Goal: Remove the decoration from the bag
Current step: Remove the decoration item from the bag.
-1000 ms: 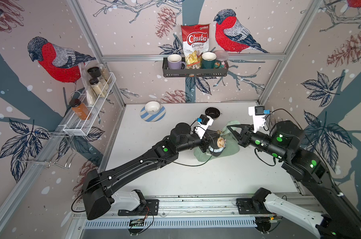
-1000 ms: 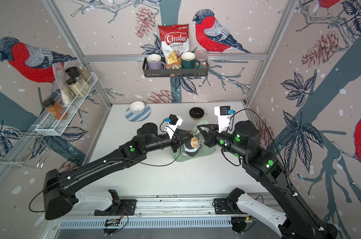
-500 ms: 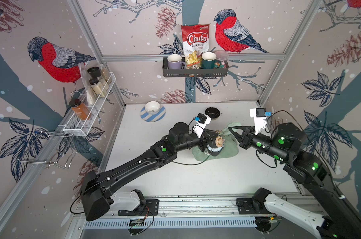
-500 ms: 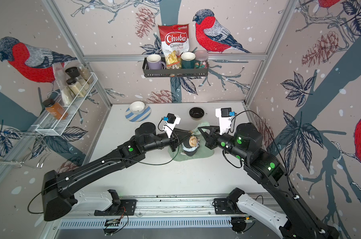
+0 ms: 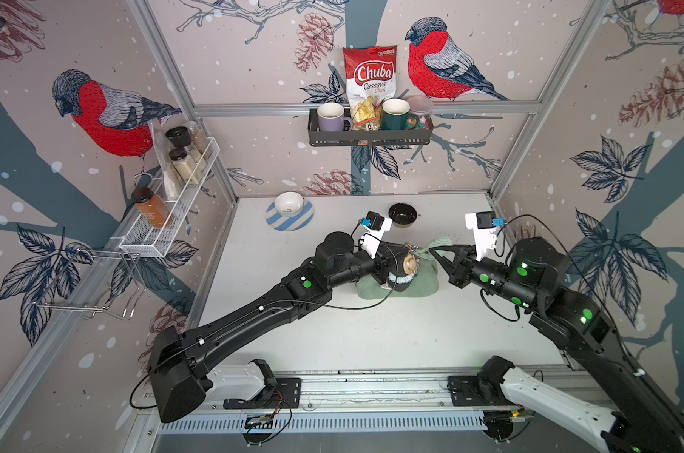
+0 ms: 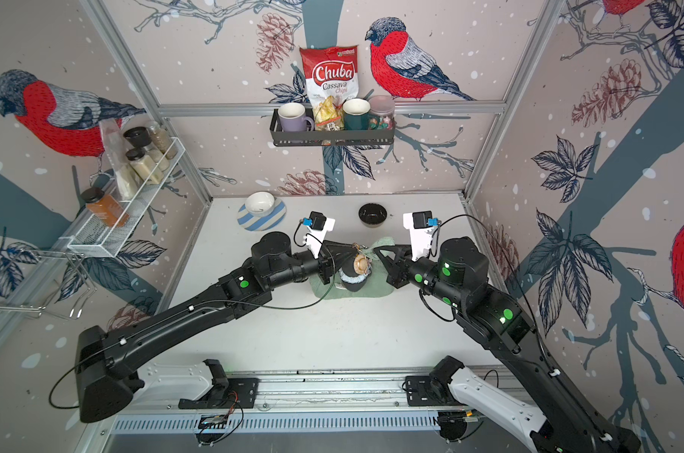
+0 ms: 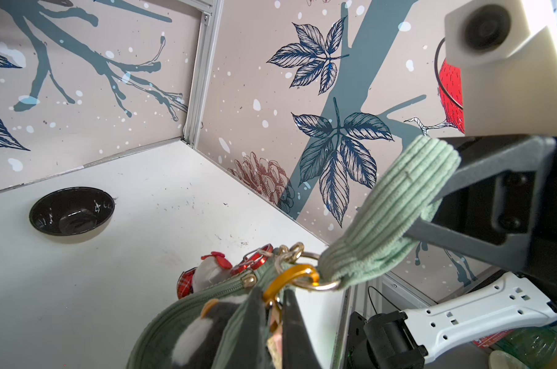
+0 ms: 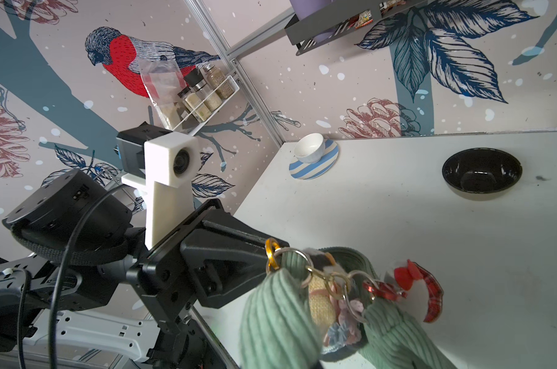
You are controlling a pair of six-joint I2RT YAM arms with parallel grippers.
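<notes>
Strap [image 7: 382, 217] is clenched in right claw [image 7: 433, 195] at frame right; orange clip [image 7: 290, 271], pinched in left claw [image 7: 274, 319] at lower centre, should be eased off ring [image 7: 329, 285] of bag [image 7: 181, 319].

One sage-green corduroy shoulder bag [image 5: 424, 279]; two bowls, white ceramic bowl [image 5: 289, 204] and black glossy bowl [image 5: 402, 214]; one blue-striped saucer [image 5: 305, 218]; two mugs, lilac mug [image 5: 331, 117] and dark green mug [image 5: 396, 114]; one red chips packet [image 5: 368, 74].

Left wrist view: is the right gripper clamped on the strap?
Yes, the right gripper is shut on the ribbed green strap.
</notes>
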